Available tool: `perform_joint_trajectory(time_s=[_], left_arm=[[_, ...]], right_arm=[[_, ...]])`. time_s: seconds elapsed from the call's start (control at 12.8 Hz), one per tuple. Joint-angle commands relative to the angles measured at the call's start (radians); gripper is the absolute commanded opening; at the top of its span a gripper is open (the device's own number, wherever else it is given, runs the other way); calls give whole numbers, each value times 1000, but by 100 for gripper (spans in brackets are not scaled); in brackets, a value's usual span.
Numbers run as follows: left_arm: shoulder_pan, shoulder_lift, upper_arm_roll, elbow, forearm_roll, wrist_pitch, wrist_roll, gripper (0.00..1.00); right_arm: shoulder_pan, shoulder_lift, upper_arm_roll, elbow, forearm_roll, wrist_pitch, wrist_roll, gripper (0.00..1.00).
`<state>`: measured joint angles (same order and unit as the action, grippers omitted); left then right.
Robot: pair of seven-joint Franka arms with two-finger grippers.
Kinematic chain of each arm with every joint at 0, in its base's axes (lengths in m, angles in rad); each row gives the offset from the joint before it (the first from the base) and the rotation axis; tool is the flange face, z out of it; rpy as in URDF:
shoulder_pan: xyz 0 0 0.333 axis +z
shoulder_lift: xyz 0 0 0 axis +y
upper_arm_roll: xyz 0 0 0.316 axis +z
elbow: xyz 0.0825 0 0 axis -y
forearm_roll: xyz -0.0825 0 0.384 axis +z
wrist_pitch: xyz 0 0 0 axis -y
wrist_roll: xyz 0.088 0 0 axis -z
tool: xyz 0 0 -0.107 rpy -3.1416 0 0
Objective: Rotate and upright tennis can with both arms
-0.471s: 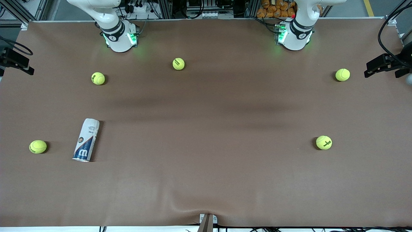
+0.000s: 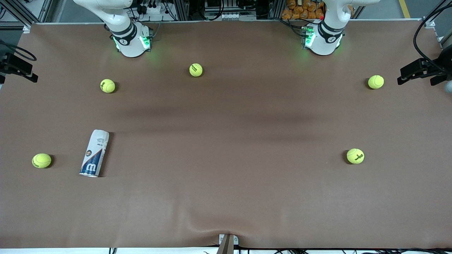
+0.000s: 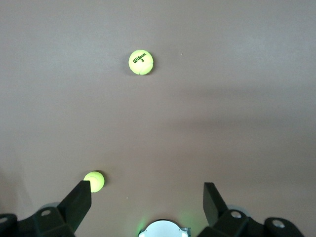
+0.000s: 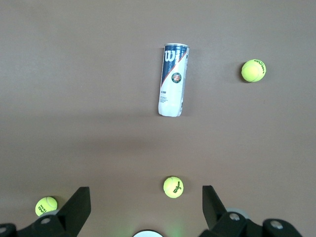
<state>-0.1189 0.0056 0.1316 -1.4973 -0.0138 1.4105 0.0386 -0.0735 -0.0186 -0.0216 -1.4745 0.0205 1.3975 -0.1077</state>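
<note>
The tennis can [image 2: 94,153] lies flat on the table [image 2: 226,197], near the edge at the right arm's end, with one tennis ball [image 2: 41,160] close beside it. The left gripper [image 3: 147,196] and the right gripper [image 4: 146,199] both hang high over the table with fingers spread, holding nothing. Being round, the can may roll away under an off-centre touch, or strike that ball while turning.

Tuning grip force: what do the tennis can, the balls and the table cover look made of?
Tennis can: probably smooth plastic tube with a glossy printed label; silvery rim looks metal. Tennis ball: fuzzy yellow-green felt, matte, dark printed logo. Table cover: matte brown sheet, likely paper or thin mat; a ripple near its front edge suggests flexibility.
</note>
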Motion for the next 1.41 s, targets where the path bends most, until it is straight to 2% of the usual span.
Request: perform_joint_trajectory(time_s=[0.0,0.24,0.71,1.1,1.33], left_arm=[[15,-3,-9,2,-8,4,-3,100],[15,-3,-9,-3,-8,4,-3,100],[16,-1,-9,-6,-8,5,-2,100],[16,5,-9,-9,-8,7,-2,100],[16,13,-10,-8,9,13,3,100]], right_arm=[[-3,2,2,-39,-8,14,2,100],[1,80,3,-70,-7,63,0,100],[31,368,2,-81,-11,319,-18,100],[-3,557,2,-72,-20,503,-27,100],[-17,633,0,-72,-22,529,-47,100]])
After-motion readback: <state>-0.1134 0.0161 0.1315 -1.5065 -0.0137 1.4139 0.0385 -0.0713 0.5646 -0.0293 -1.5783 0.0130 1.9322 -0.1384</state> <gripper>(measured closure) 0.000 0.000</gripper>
